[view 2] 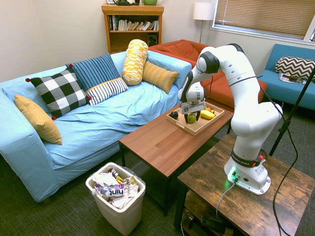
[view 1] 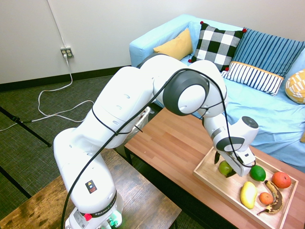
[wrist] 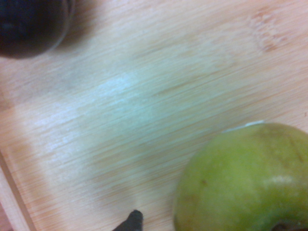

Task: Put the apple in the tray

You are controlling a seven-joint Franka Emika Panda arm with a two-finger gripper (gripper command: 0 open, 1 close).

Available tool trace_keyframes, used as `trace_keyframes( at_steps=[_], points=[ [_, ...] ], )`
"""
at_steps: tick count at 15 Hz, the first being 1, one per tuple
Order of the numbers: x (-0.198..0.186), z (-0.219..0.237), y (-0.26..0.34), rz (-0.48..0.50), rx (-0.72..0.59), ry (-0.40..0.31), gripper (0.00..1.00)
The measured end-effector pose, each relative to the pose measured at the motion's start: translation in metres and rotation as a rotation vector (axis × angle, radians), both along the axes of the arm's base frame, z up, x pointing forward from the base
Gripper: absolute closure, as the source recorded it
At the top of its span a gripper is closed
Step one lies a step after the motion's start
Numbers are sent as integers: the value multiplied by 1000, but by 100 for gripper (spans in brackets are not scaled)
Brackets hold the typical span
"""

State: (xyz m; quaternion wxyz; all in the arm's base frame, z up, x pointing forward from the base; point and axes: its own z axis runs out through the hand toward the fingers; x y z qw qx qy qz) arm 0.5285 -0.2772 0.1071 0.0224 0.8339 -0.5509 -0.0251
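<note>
With its fingers open and set on either side of a green apple (view 1: pixel 225 168), the gripper (view 1: pixel 224 165) of a white robot arm (view 1: pixel 120 101) reaches down into a pale wooden tray (view 1: pixel 208 175) on a low coffee table (view 1: pixel 167 138). The apple lies inside the tray, near one of its ends, and the wrist view shows a gap between it and one dark fingertip (wrist: pixel 132 222). Sharing the tray are a glossy green fruit (view 1: pixel 258 173), a red fruit (view 1: pixel 281 180), a yellow fruit (view 1: pixel 248 194), a small orange fruit (view 1: pixel 266 198) and a banana (view 1: pixel 275 204) marked with dark patches. The orange fruit sits between the yellow fruit and the banana. A dark, rounded object (wrist: pixel 31 26), cut off by the picture's edge, also shows in the wrist view, well apart from the apple. Beside the table stands a sofa (view 2: pixel 103 128) draped in light blue cloth and lined with cushions, among them a black-and-white checked one (view 2: pixel 59 92) and a blue striped one (view 2: pixel 97 72). A white bin (view 2: pixel 118 206) filled with wrappers stands on the dark carpet, while a bookcase (view 2: pixel 132 37) and a red sofa (view 2: pixel 224 91) occupy the far side of the room.
</note>
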Motion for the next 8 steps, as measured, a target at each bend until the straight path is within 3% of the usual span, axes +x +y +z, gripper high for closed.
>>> trace_keyframes(
  at_steps=[8],
  points=[
    [-26, 106, 9, 7, -59, -107, 0]
  ],
)
